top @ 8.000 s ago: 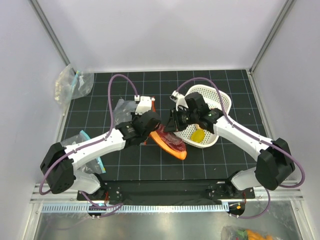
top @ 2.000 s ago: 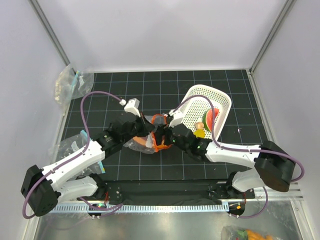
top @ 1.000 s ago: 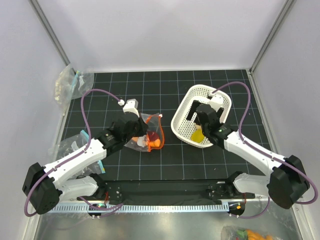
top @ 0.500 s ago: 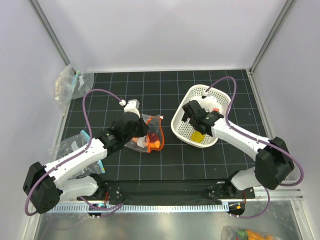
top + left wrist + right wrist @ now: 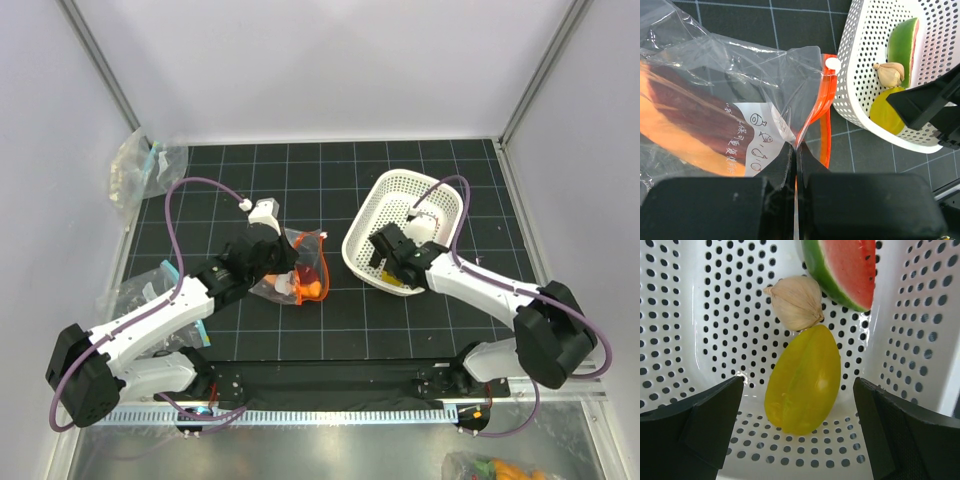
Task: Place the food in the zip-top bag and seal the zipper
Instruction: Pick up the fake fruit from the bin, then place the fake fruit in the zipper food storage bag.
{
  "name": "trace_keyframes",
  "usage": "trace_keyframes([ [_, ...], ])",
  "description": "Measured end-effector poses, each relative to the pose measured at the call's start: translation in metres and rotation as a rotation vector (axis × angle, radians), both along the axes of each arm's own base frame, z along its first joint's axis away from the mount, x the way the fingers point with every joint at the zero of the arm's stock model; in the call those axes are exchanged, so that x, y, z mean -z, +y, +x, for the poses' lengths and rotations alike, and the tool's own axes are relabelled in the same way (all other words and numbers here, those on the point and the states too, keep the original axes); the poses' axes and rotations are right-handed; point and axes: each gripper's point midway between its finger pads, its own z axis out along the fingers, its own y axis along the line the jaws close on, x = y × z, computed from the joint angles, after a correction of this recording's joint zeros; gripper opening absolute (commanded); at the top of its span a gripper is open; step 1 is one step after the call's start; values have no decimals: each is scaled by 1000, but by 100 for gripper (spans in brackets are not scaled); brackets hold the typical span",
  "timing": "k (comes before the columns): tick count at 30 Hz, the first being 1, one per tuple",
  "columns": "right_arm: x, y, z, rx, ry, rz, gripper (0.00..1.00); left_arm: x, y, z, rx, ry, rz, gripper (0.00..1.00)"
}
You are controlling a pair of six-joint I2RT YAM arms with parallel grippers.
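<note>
Zip-top bag (image 5: 740,90) lies crumpled on the black gridded mat (image 5: 330,330), left of centre, with its red-orange zipper (image 5: 822,105) along the edge facing the basket. Inside the clear plastic are an orange carrot-like piece (image 5: 685,145) and a dark red piece (image 5: 690,110) lying against it. The left arm stretches from its near-left base diagonally to the bag, and the left gripper (image 5: 796,165) is pinched tight on the plastic just beside the zipper. To the right, the white lattice basket (image 5: 860,75) holds a watermelon slice (image 5: 847,265), a garlic bulb (image 5: 795,302) and a yellow lemon (image 5: 802,380). The right arm bends in from the near right, and the right gripper (image 5: 798,385) hangs over the basket with its fingers spread wide on either side of the lemon.
</note>
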Motion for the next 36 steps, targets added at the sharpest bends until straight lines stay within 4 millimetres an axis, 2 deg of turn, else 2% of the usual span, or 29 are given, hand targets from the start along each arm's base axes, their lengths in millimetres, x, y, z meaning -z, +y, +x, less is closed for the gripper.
trace_keyframes([
  [3, 12, 5, 0, -8, 18, 15, 99, 0, 0, 0, 0, 0, 0, 0],
  [6, 26, 11, -2, -20, 35, 40, 93, 0, 0, 0, 0, 0, 1, 0],
  [7, 29, 11, -3, -23, 39, 44, 83, 0, 0, 0, 1, 0, 1, 0],
  [9, 32, 13, -5, -28, 44, 53, 75, 0, 0, 0, 1, 0, 1, 0],
  [10, 31, 14, -4, -29, 38, 60, 63, 0, 0, 0, 1, 0, 1, 0],
  [13, 23, 14, -4, -30, -8, 96, 44, 0, 0, 0, 2, 1, 4, 0],
  [17, -7, 11, -5, -44, -134, 179, 43, 1, 0, -1, 3, 2, 7, 0],
  [23, -66, 23, 13, -96, -304, 255, 43, 3, 0, 0, 4, 6, 13, 0],
  [28, -112, 49, 31, -226, -423, 299, 45, 6, -1, 0, 7, 11, 19, 0],
  [30, -122, 61, 34, -298, -469, 324, 44, 7, -2, 0, 11, 17, 20, 0],
  [32, -121, 70, 32, -360, -499, 348, 45, 8, -5, -2, 21, 26, 14, 0],
  [36, -95, 78, 16, -475, -474, 361, 42, 9, -11, -7, 48, 39, -1, 0],
])
